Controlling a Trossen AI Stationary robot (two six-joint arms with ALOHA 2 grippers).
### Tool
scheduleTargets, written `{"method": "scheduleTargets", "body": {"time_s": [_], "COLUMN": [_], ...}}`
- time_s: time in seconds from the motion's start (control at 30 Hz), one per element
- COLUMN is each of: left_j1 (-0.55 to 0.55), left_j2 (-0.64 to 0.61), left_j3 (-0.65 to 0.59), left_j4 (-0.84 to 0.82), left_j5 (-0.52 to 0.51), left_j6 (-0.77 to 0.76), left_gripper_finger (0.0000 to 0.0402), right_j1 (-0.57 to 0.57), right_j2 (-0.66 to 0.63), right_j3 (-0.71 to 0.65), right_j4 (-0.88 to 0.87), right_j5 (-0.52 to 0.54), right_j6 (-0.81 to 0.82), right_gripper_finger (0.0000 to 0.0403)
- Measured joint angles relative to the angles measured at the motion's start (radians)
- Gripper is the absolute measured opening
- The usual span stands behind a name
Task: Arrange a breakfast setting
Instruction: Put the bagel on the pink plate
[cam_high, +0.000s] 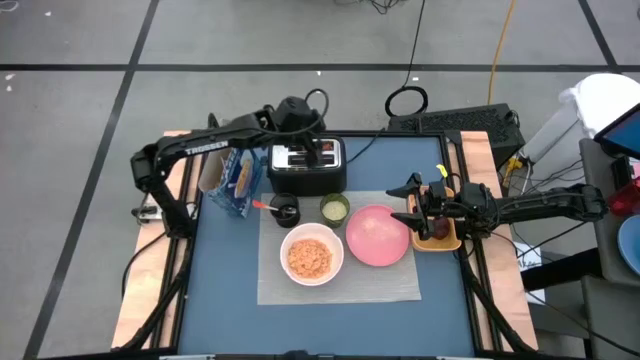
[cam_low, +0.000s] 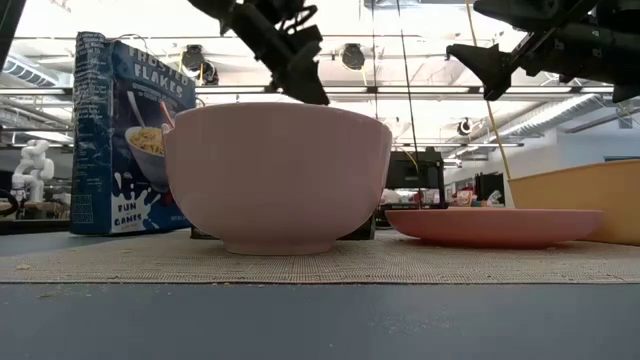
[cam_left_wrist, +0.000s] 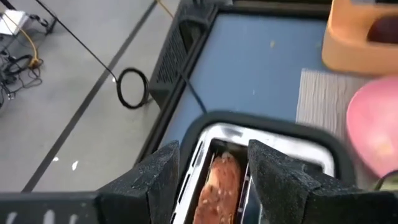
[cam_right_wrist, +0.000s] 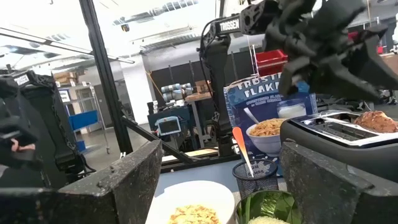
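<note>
The toaster (cam_high: 306, 165) stands at the far edge of the mat (cam_high: 340, 275), a bread slice (cam_left_wrist: 217, 186) upright in its slot. The slice looks light and crumbly (best pinched by its flat faces). The left gripper (cam_left_wrist: 211, 180) straddles it, fingers parted, not yet touching. The bowl (cam_high: 311, 254) holds cereal. The right gripper (cam_high: 408, 202) hangs wide over the plate (cam_high: 377, 236), empty.

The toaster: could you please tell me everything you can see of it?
The toaster is a black-and-silver box with a shiny metal top and two slots. It stands upright on the blue table, at the mat's far edge, between the cereal box and the table's far right corner. A browned slice of bread sticks up from one slot. The left gripper hangs just above it, jaws open either side of the bread.
</note>
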Motion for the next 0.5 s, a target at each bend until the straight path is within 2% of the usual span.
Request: {"method": "scheduleTargets", "body": {"time_s": [0.5], "left_j1": [0.025], "left_j2": [0.005], "left_j3": [0.000], "left_j4": [-0.181], "left_j5": [-0.003], "left_j6": [0.022], "left_gripper_finger": [0.0198], "right_j1": [0.000], "right_j2": [0.000], "right_j3": [0.000], "right_j4": [-0.007], "right_j5": [-0.002], "right_j6": [-0.003], "right_gripper_finger": [0.0313]}}
